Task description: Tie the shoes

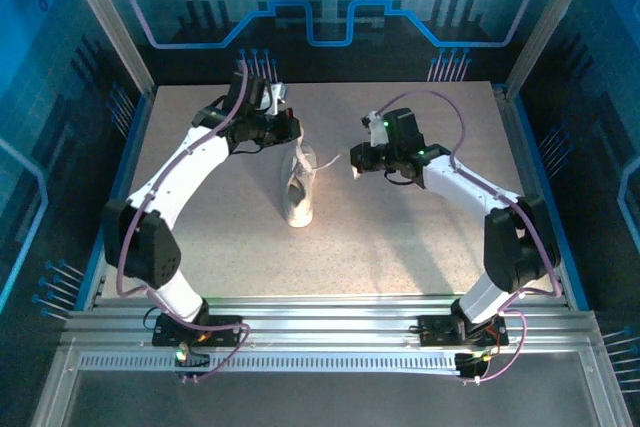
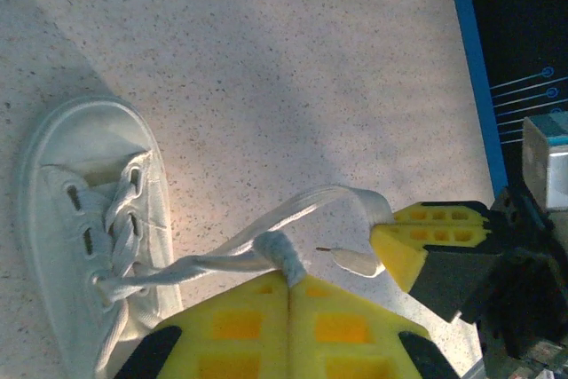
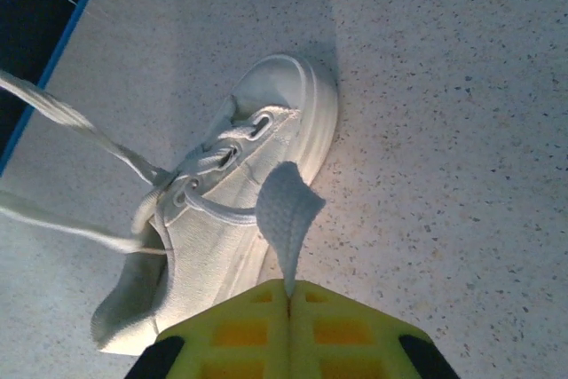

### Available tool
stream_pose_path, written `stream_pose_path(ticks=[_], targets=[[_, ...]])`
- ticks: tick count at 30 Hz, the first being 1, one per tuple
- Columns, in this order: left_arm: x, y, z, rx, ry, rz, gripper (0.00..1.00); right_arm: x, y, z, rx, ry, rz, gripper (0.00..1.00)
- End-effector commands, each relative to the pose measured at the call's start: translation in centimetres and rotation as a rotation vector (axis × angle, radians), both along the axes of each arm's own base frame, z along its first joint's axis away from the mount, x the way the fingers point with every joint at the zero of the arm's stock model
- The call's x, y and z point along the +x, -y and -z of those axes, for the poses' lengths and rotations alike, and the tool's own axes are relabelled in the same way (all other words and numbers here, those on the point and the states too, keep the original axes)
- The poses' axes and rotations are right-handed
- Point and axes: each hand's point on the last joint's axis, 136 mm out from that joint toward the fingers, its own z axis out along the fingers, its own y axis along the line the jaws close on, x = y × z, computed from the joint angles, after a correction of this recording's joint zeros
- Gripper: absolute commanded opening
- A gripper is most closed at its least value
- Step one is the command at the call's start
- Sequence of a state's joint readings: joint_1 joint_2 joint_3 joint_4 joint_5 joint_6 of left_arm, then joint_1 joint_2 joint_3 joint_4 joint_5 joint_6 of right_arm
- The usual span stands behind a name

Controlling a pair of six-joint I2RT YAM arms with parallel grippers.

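left arm (image 1: 185, 177) & right arm (image 1: 465, 182): white rounded links w/ chunky black joint housings. thin purple cables (image 1: 432, 93) loop alongside each arm, base to wrist. small green leds (image 1: 383, 125) glow by the right wrist & down at the black bases (image 1: 200, 332). left gripper (image 2: 288, 283): flat yellow fingers (image 2: 240, 326) w/ a grid of square recesses, black rounded bits at the outer corners. right gripper (image 3: 288, 288) same; side-on, a yellow wedge on a black block.
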State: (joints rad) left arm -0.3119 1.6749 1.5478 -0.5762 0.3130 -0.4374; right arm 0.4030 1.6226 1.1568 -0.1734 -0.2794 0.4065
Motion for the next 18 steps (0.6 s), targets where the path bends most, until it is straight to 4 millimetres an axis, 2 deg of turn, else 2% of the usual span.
stream_pose_path(ticks=[1, 8, 18], targets=[[0.9, 2.2, -1.4, -0.086, 0.008, 0.036, 0.0, 0.1, -0.9, -0.9, 0.096, -0.048, -0.012, 0.0], [0.6, 5.4, 0.4, -0.094, -0.029, 0.093, 0.0, 1.7, -0.5, -1.7, 0.198, -0.062, 0.056, 0.0], [-1.2, 6.6, 2.3, -0.08, -0.062, 0.145, 0.0, 3.4, -0.8, -2.4, 0.316, -0.089, 0.113, 0.0]])
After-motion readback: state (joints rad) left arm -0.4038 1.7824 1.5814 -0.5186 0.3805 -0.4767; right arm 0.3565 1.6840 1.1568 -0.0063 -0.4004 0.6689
